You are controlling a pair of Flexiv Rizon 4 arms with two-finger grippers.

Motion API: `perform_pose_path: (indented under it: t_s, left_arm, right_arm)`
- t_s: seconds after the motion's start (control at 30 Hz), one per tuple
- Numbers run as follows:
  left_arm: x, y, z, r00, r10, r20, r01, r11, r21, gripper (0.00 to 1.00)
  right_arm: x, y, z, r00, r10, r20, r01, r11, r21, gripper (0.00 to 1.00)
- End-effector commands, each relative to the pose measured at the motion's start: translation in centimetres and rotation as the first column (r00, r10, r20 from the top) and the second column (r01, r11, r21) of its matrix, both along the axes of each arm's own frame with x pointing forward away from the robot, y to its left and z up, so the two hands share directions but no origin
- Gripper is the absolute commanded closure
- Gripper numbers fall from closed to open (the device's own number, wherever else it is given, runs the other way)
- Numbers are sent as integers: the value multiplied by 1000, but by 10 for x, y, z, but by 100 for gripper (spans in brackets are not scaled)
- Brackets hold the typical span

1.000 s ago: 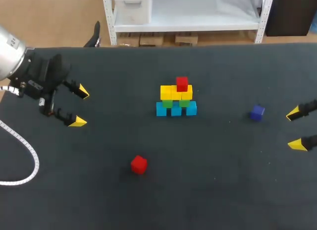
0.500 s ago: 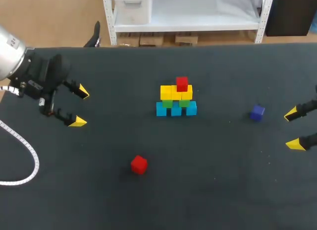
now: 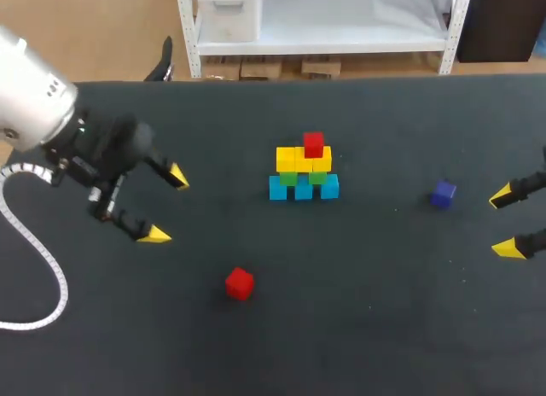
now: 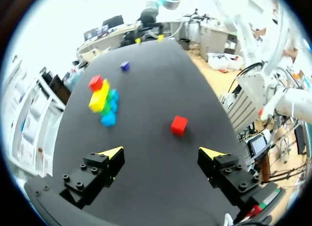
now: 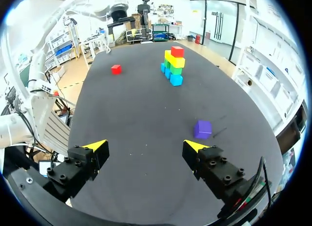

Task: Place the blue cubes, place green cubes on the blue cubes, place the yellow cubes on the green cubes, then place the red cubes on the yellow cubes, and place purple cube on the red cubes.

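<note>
cube stack [image 3: 304, 170], loose red cube [image 3: 240, 283], purple cube [image 3: 443, 194]

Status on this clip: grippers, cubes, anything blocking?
Left gripper and right gripper open, empty. Stack of blue, green, yellow cubes carries one red cube. Second red cube and purple cube loose on black table. No obstruction seen.

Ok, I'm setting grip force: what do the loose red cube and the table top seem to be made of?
The loose red cube: likely painted wood or hard plastic; even solid colour, crisp edges, no visible grain, so I cannot say which. The table top: seemingly a dark matte cloth or mat; no glare, faint pale specks.
</note>
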State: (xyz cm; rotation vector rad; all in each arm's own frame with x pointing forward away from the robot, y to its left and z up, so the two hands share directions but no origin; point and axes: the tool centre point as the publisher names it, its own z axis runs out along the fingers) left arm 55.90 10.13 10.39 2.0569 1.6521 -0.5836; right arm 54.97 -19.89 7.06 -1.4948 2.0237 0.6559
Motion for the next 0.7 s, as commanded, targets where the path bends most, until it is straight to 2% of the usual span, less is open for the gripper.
perform_pose_path:
  t_s: [0.03,0.17,0.4,0.6,0.7]
  left_arm:
    - [-15,-12,-13,1000,-21,0,21,999,-37,0]
    - [-27,-24,-20,999,-47,-8,47,997,-57,0]
    - [-42,-43,-34,984,-178,5,178,982,-56,0]
    - [-50,-62,-51,943,-332,-15,331,943,-11,0]
    - [-50,-69,-59,927,-372,-39,373,928,15,0]
  right_arm:
    - [1,0,-1,1000,2,0,-2,1000,3,0]
    - [1,0,-1,1000,2,0,-2,1000,3,0]
    - [1,0,-1,1000,2,0,-2,1000,3,0]
    - [1,0,-1,1000,2,0,-2,1000,3,0]
    - [1,0,-1,1000,2,0,-2,1000,3,0]
